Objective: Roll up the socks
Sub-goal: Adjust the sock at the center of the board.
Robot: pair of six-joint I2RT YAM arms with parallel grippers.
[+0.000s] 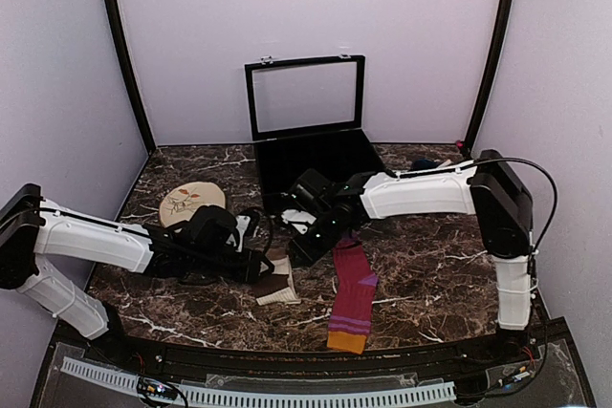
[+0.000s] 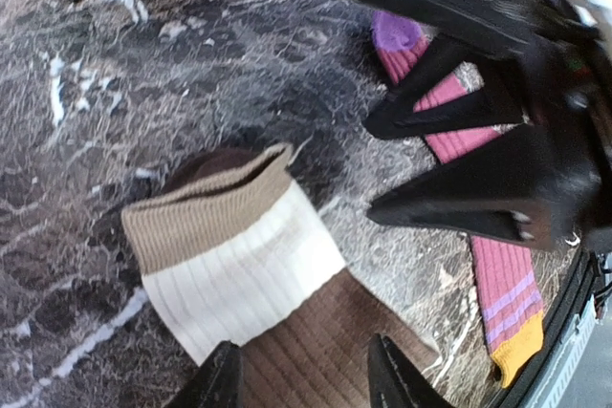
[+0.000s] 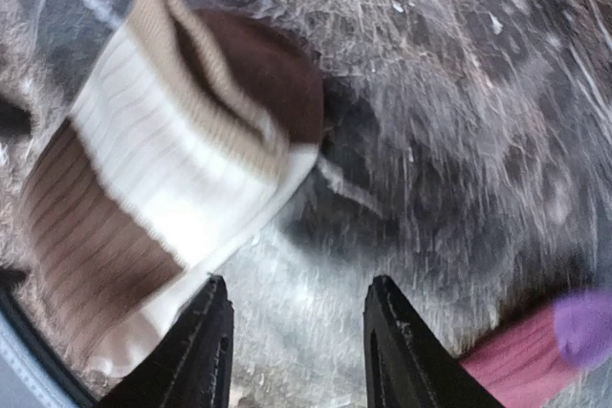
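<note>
Progress is slight: the cream sock (image 2: 249, 274) lies loosely folded on the table (image 1: 430, 274), left gripper (image 2: 301, 351) parted over its brown end, right gripper (image 3: 298, 284) wide and empty nearby, magenta sock (image 1: 352, 298) flat, unrolled

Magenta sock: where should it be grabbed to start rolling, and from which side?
Probably the purple toe, pinched across its width from above. The magenta sock lies flat and straight. Its toe is at the far end, right by the open right gripper, and its orange cuff is at the near end, so it can roll toward the cuff.
</note>
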